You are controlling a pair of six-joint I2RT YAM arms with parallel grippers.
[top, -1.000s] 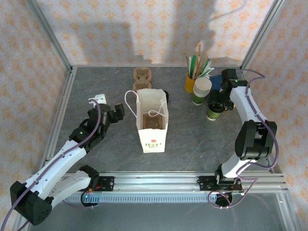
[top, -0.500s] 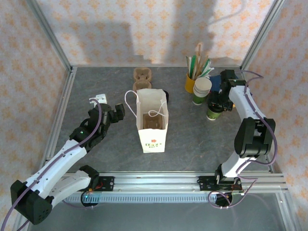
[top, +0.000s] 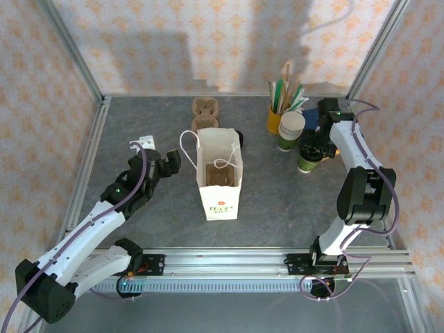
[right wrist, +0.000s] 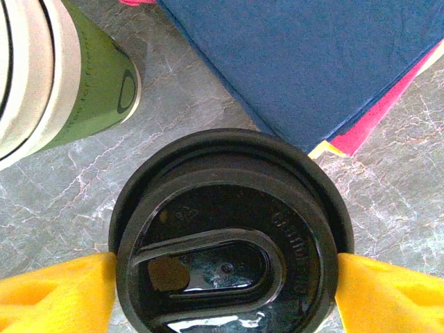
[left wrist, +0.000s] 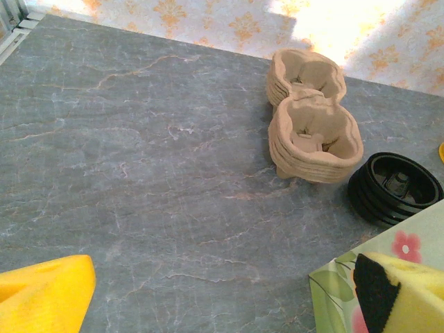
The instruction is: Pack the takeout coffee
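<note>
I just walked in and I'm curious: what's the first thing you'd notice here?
The white paper bag standing open mid-table, between the two arms, catches the eye first. Next comes the takeout coffee with its shiny black lid, on the table's right side, where the right gripper straddles it with a yellow finger on each side. Farther back stands a yellow cup bristling with sticks and straws.

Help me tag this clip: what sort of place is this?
Likely a mock café takeout counter inside a robot test cell: a lidded takeout coffee, a paper carry bag, pulp cup carriers, and aluminium framing around the table.
</note>
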